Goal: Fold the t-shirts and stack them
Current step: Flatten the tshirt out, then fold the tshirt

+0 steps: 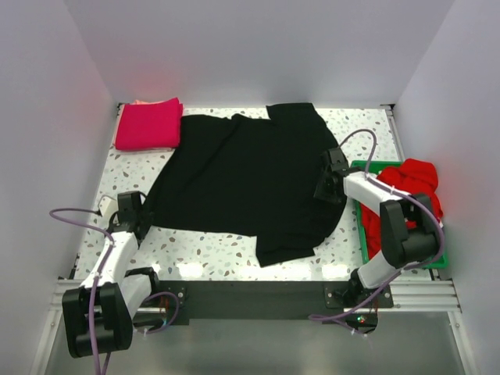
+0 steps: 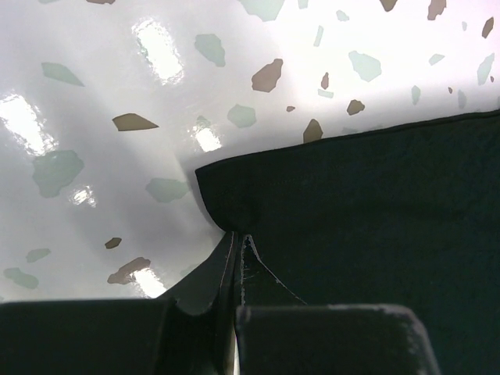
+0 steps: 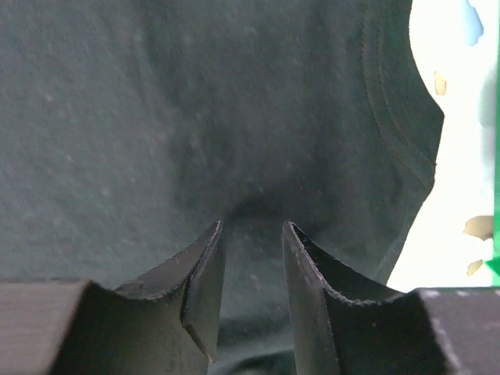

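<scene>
A large black t-shirt [image 1: 250, 180] lies spread across the middle of the table. My left gripper [image 1: 139, 215] is shut on its near left corner, and the left wrist view shows the jaws [image 2: 238, 238] closed tight on the hem of the black cloth [image 2: 375, 203]. My right gripper [image 1: 328, 183] is at the shirt's right side; its jaws [image 3: 252, 234] stand narrowly apart with nothing held between them. A folded magenta-pink shirt [image 1: 148, 125] lies at the back left on a peach one [image 1: 141, 102]. A red shirt [image 1: 410, 183] is heaped at the right.
A green plastic tray [image 1: 364, 234] at the right edge holds the red shirt. White walls enclose the speckled table [image 1: 195, 250] on three sides. The right arm reaches over the tray.
</scene>
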`<state>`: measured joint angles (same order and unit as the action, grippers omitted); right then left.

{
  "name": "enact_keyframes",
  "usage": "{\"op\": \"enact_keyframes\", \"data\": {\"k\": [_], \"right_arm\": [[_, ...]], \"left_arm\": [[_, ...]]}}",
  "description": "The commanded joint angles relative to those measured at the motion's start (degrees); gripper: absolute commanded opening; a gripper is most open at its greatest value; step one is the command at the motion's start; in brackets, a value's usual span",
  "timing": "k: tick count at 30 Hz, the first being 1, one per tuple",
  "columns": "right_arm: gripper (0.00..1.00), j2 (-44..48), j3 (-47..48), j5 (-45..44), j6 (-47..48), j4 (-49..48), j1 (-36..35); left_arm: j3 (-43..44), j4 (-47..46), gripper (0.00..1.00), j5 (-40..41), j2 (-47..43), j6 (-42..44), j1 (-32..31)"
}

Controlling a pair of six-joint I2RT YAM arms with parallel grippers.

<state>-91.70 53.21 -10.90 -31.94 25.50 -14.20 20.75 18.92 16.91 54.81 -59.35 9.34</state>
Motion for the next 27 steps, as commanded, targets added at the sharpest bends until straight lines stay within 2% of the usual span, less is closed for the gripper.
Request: {"op": "enact_keyframes", "data": {"k": [1, 4, 5, 6, 9, 14, 17, 19, 22, 27], "right_arm": [[0.4, 6.0, -3.0, -1.3, 0.4, 0.1, 0.2], [0.45, 17.8, -6.2, -2.4, 0.0, 3.4, 0.2], [0.5, 20.8, -6.8, -2.5, -0.5, 5.8, 0.2], [0.51, 27.0, -7.3, -1.8, -0.7, 7.0, 0.2], [0.52, 35.3, -10.5, 2.5, -2.1, 10.6, 0.1], [0.52, 50.1, -21.7, 10.8, -6.6, 12.3, -1.9], [0.51, 52.9, -25.9, 7.9, -12.9, 12.2, -10.4], [0.5, 51.1, -27.5, 2.8, -16.7, 12.6, -17.0], [0.5, 48.9, -29.3, -0.5, -21.5, 11.4, -24.2], [0.5, 44.5, -30.9, -7.5, -25.4, 9.8, -29.7]], "left_arm": [[-0.1, -2.3, 0.0, -0.8, 0.4, 1.6, 0.3], [-0.1, -4.7, 0.0, -3.5, 0.4, 2.8, 0.2], [-0.2, -6.0, 0.0, -4.2, 0.6, 3.4, 0.3], [-0.2, -6.3, 0.0, -5.5, 0.7, 3.7, 0.3], [-0.3, -7.5, 0.0, -7.1, 1.6, 3.8, 0.1], [-0.3, -8.2, 0.0, -8.0, 2.4, 4.0, 0.1], [-0.3, -8.5, 0.0, -8.9, 2.1, 3.9, 0.1], [-0.2, -8.5, 0.0, -9.3, 1.9, 3.9, 0.1], [0.1, -8.4, 0.0, -9.2, 1.9, 4.1, 0.2], [0.6, -8.3, 0.0, -9.3, 2.3, 4.4, 0.1]]}}
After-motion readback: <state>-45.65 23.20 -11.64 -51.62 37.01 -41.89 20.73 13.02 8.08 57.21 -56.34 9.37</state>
